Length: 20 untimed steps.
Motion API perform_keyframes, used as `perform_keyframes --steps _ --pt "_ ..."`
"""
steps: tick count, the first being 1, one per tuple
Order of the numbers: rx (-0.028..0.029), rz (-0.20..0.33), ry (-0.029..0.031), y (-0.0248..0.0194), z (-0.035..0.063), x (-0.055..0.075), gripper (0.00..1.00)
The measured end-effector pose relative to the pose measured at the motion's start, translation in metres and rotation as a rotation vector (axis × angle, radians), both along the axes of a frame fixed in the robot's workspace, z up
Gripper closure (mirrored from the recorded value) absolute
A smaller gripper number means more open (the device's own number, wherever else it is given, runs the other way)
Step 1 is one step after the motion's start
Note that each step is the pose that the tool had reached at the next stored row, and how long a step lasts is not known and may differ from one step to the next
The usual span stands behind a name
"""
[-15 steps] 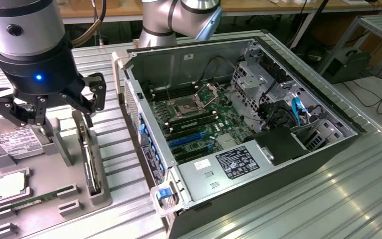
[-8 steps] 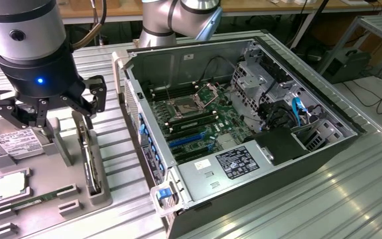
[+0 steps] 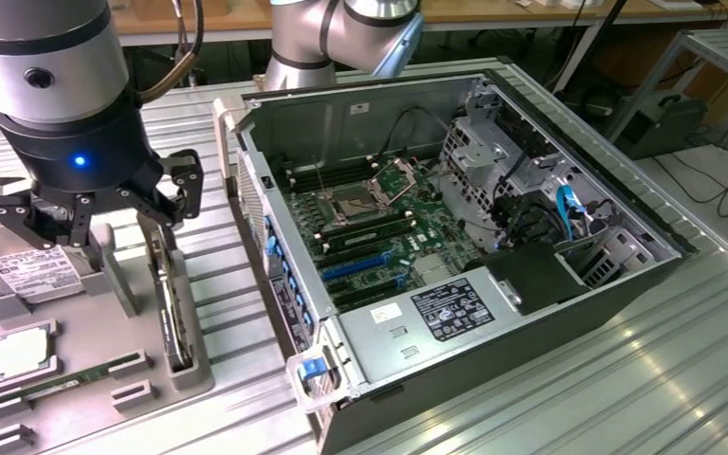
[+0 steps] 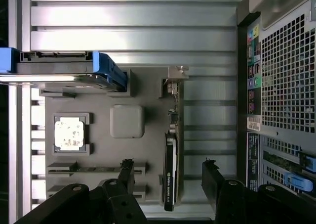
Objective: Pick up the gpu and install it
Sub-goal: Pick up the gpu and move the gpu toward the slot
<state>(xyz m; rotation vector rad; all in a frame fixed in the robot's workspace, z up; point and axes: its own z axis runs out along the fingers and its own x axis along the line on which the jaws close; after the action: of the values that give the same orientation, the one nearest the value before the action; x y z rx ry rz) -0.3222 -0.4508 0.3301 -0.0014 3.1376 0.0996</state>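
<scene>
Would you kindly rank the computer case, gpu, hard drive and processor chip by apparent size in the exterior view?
1. computer case
2. gpu, seen edge-on, and hard drive, partly hidden: too unsure to rank
3. processor chip

Ribbed metal worktop (image 3: 667, 360). Directly on it: open PC case (image 3: 516, 374), lying on its side, and a grey parts tray (image 3: 99, 332) just beside it, toward the exterior view's left. Both sit flat.

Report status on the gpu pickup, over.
Gripper open above the parts tray, jaws either side of the gpu. Card upright on edge in its tray slot, not gripped. Nothing between jaws and card.
</scene>
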Motion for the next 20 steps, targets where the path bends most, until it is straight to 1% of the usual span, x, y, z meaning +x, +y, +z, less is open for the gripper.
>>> perform_keyframes --steps 4,5,6,7,9,15,17,20 --pt "-0.0001 0.000 0.0119 0.0000 -0.0029 0.000 0.34" --pt "-0.0007 0.000 0.0129 0.0000 -0.0044 0.002 0.34" --pt "-0.0019 0.000 0.0132 0.0000 -0.0058 0.002 0.34" --pt "-0.0042 0.000 0.0141 0.0000 -0.0069 0.003 0.34" --pt "-0.0059 0.005 0.0154 0.0000 -0.0094 0.003 0.34" --pt "-0.0065 0.062 0.0154 0.0000 -0.0119 0.004 0.34" --pt "-0.0065 0.064 0.0155 0.0000 -0.0144 0.004 0.34" --pt "-0.0065 0.064 0.0154 0.0000 -0.0212 0.004 0.34"
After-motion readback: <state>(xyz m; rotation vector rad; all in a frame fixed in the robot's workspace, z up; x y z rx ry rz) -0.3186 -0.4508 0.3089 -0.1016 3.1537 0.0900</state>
